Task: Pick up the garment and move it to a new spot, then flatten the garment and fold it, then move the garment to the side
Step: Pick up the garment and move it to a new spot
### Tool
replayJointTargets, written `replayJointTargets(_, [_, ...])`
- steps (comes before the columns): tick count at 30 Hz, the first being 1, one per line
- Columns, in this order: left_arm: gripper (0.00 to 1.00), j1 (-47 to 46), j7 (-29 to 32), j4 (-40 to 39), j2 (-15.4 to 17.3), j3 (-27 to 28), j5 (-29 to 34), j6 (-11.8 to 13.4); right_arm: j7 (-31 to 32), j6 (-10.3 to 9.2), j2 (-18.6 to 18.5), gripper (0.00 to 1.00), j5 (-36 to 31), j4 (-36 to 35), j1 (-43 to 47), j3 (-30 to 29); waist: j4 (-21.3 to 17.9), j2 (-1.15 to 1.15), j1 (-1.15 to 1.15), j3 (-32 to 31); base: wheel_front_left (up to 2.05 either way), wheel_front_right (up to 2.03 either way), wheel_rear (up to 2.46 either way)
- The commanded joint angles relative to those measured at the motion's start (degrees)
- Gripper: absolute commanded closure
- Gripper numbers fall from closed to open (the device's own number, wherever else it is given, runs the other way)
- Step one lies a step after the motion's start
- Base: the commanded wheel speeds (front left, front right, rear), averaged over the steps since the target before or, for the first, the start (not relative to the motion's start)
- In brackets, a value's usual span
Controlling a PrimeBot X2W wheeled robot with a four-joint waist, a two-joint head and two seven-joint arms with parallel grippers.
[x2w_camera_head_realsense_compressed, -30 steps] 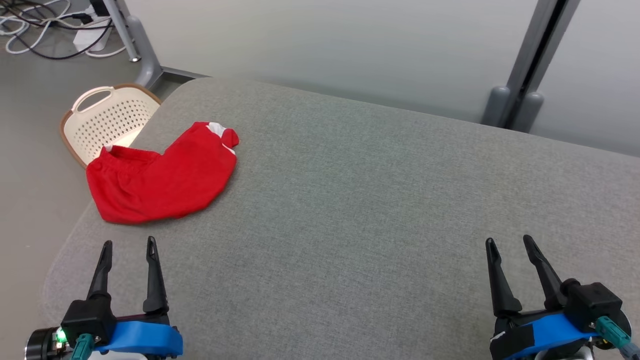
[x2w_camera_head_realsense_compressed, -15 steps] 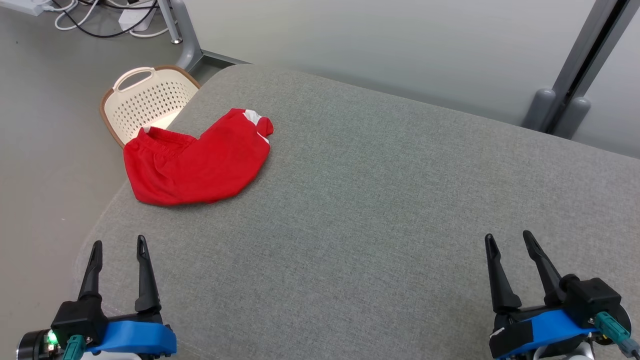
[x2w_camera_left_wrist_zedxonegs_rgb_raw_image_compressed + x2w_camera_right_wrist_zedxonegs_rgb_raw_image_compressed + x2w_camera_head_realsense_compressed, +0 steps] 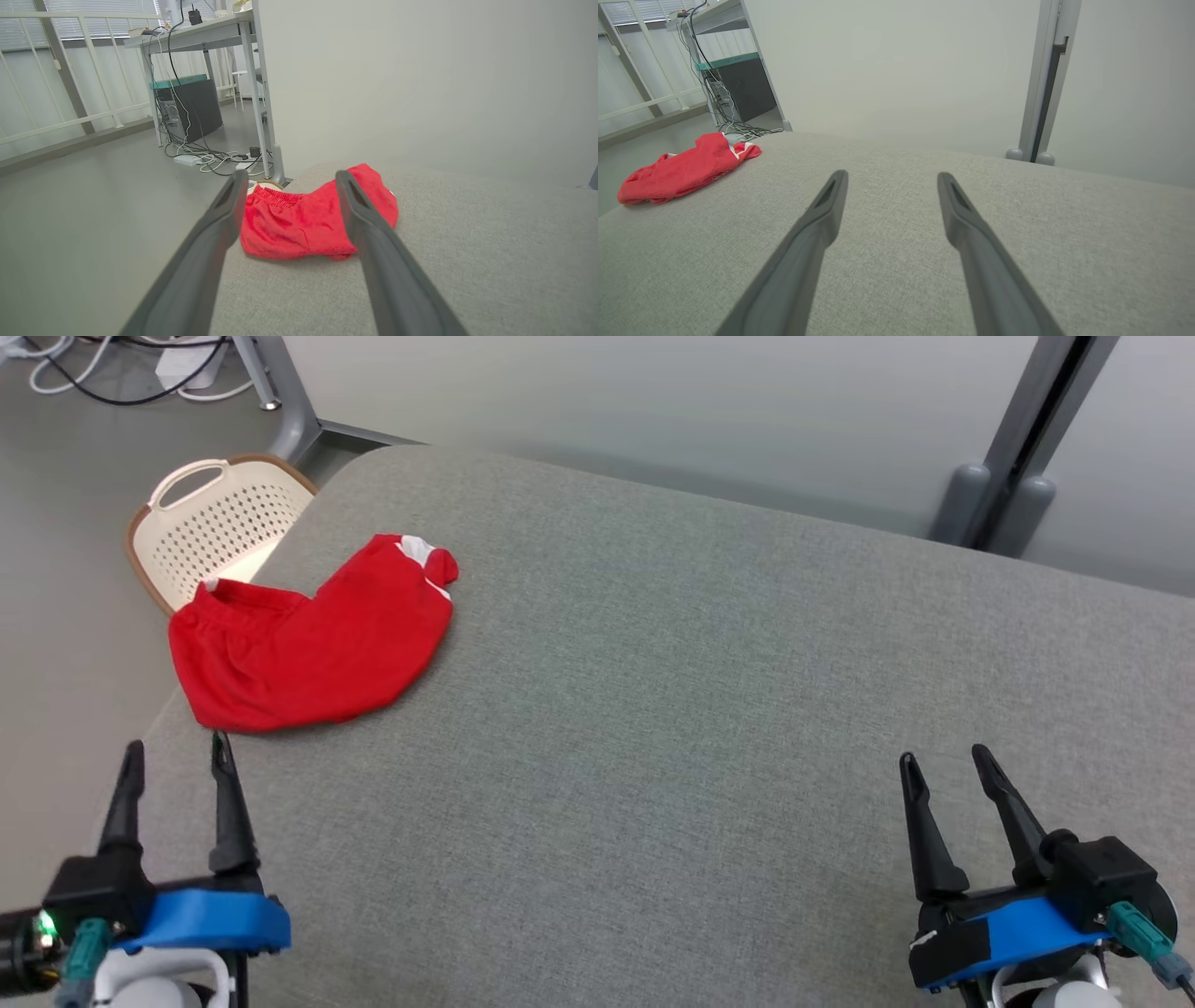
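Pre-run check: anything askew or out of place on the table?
The red garment lies bunched at the table's far-left corner, waistband end at or just over the edge, beside the basket. Nothing else stands out.

The garment [image 3: 308, 644] is a small pair of bright red shorts with a gathered elastic waistband and a bit of white trim at one leg hem. It lies loosely bunched, not spread flat, near a rounded corner of the grey table [image 3: 700, 663]. Its waistband end reaches the table's edge and its white-trimmed end points inward along the table.
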Motion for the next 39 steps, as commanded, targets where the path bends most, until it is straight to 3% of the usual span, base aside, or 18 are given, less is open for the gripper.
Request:
replayJointTargets(1, [0.00, -2.48, -0.16, 0.35, 0.95, 0.32, -0.35, -0.33, 0.39, 0.01, -0.05, 0.00, -0.36, -0.76, -0.82, -0.03, -0.71, 0.00, 0.00, 0.81, 0.00, 0.00, 0.00])
replayJointTargets(14, [0.00, -22.31, -0.15, 6.64, 8.82, 4.42, -2.66, -2.08, 4.12, 0.01, -1.16, 0.00, -4.84, -10.82, -5.19, -0.61, -7.53, 0.00, 0.00, 12.51, 0.00, 0.00, 0.00])
replayJointTargets(22, [0.00, -32.30, -0.16, 16.90, 12.79, 4.83, -3.55, -3.40, 5.63, 0.01, -1.97, 0.00, -6.24, -16.47, -6.39, -2.10, -9.49, 0.00, 0.00, 18.37, 0.00, 0.00, 0.00])
replayJointTargets(25, [0.00, -36.83, -0.16, 24.81, 14.30, 4.49, -4.60, -4.01, 6.42, 0.01, -2.38, 0.00, -6.70, -18.88, -7.47, -2.37, -10.20, 0.00, 0.00, 20.99, 0.00, 0.00, 0.00])
replayJointTargets(30, [0.00, -40.41, 1.22, 34.20, 15.27, 2.73, -5.58, -4.54, 6.92, 0.01, -2.71, 0.00, -6.84, -20.30, -7.95, -2.44, -10.61, 0.00, 0.00, 22.92, 0.00, 0.00, 0.00])
replayJointTargets(39, [0.00, -43.73, 9.29, 47.86, 13.27, -3.80, -12.05, -4.92, 7.65, 0.01, -2.90, 0.00, -7.15, -21.81, -7.91, -3.42, -10.49, 0.00, 0.00, 23.80, 0.00, 0.00, 0.00])
